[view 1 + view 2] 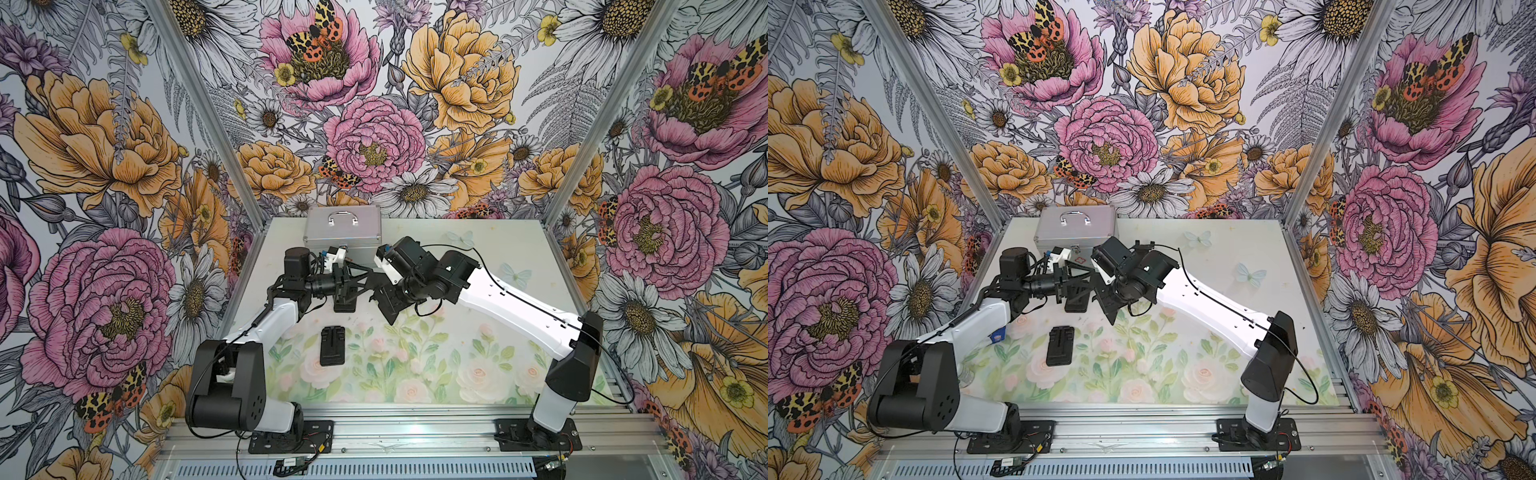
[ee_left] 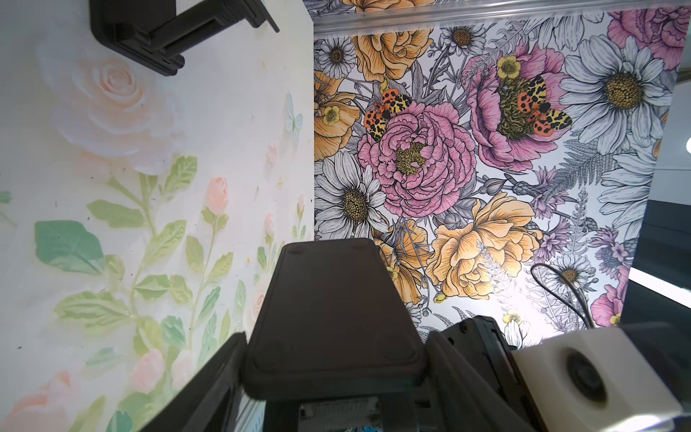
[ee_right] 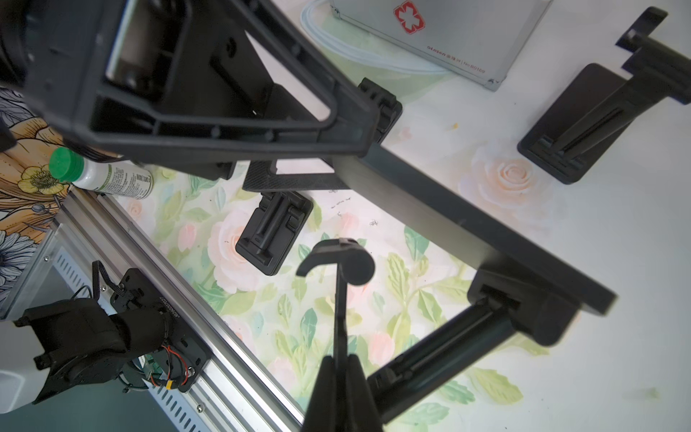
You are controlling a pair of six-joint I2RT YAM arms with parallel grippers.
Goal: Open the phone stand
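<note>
Finds the phone stand (image 2: 332, 318) held off the table (image 1: 457, 374), between the two arms. Records the left jaws standing wide and clamped across the width of its flat base plate (image 3: 486, 224), the plate running straight out ahead of them toward the right arm. Records the right jaws closed on a thin black leaf (image 3: 342, 262) with a hooked tip, judged to be the upper rest of the same stand, joined to the far end of the plate through a short strut (image 3: 441, 351). Sees a clear gap between leaf and plate in the right wrist view; judges the stand partly unfolded, not yet set at a working angle. Marks the governing relation: long axis of the plate in line with the left jaws, hinge at the end away from them, leaf folded back alongside the plate toward the right jaws; right arm the nearer and the only one placed to swing the leaf off the plate, left arm serving as anchor. Cannot confirm the hinge angle in both top views, the arms overlapping there. Notes also, untouched: a folded stand (image 1: 332, 345) flat on the table toward the arm bases, an opened stand (image 3: 583, 123) near a metal case (image 1: 343, 227), a green-capped bottle (image 3: 108, 175) by the front rail (image 1: 415, 432).
</note>
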